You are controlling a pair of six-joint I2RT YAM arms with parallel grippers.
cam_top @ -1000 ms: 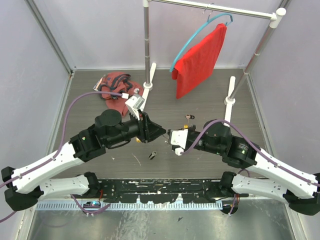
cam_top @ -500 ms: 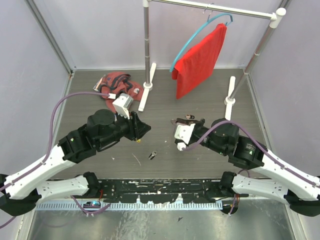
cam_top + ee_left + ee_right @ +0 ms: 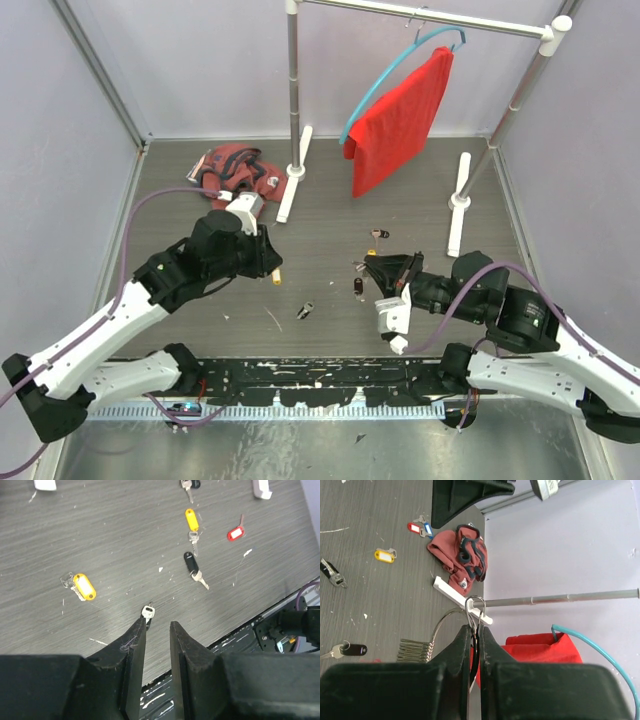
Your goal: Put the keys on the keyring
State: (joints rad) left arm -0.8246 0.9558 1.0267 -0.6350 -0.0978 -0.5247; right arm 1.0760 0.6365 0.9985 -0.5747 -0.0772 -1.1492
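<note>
My right gripper [image 3: 476,629] is shut on the keyring [image 3: 475,597], a thin silver wire loop that sticks out past its fingertips. In the top view this gripper [image 3: 373,263] hovers right of centre. The left gripper [image 3: 156,624] is open with nothing between its fingers. A black-tagged silver key [image 3: 148,611] lies on the table just beyond its left fingertip. A yellow-tagged key [image 3: 83,586] lies to the left. Another yellow-tagged key [image 3: 191,518], a black-tagged key [image 3: 189,561] and a red tag [image 3: 235,533] lie farther off. From above, the left gripper [image 3: 268,258] is left of centre.
A crumpled dark red cloth [image 3: 233,170] lies at the back left. A clothes rail [image 3: 293,90] with white feet [image 3: 459,200] holds a red garment [image 3: 400,120] on a teal hanger. More keys [image 3: 305,310] lie mid-table. A black strip [image 3: 320,380] runs along the near edge.
The two grippers, nearly touching at the table's middle a second ago, have drawn apart. The left arm pulled back to the left; the right arm swung back to the right with the keyring.
</note>
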